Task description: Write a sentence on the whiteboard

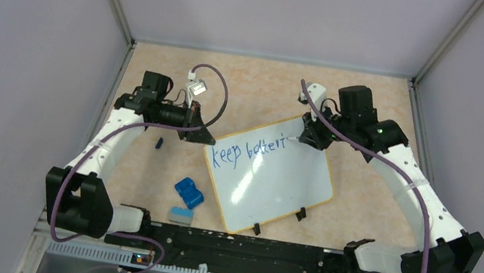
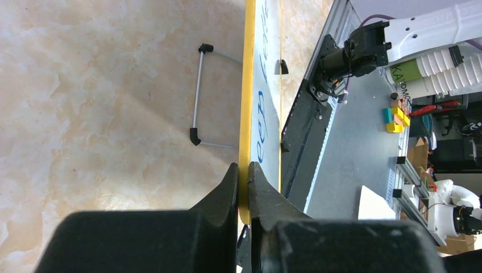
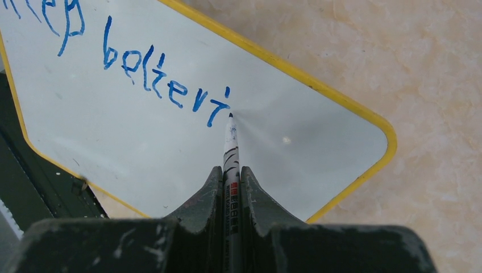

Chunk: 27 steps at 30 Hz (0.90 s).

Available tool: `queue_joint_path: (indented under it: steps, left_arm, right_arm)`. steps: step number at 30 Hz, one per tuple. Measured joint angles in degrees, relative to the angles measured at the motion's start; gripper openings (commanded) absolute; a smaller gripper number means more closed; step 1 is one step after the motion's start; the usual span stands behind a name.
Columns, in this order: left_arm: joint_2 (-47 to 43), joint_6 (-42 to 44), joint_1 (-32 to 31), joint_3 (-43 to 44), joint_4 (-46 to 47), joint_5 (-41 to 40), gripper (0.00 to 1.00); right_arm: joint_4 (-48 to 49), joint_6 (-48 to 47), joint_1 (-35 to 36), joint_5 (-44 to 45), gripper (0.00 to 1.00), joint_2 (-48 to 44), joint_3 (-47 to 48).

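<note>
Marker (image 3: 231, 152), tip apparently on whiteboard (image 3: 136, 153)

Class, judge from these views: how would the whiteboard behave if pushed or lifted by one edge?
The whiteboard is probably stiff: its thin rim runs straight from the left gripper. On the smooth table, it would likely slide when pushed.

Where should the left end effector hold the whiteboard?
Its thin yellow rim at the far-left corner, edge-on from the left: the whiteboard is a thin flat sheet, so fingers can straddle its edge. The left end effector pinches there now.
</note>
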Motion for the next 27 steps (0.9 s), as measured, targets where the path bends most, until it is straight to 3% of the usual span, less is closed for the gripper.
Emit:
queue_joint_path:
  steps: [27]
  left_arm:
    - [0.00, 0.00, -0.46, 0.00, 0.28, -0.85, 0.00]
  right_arm:
    - [-0.35, -0.24, -0.11, -0.22, 0.00, -0.44, -2.58]
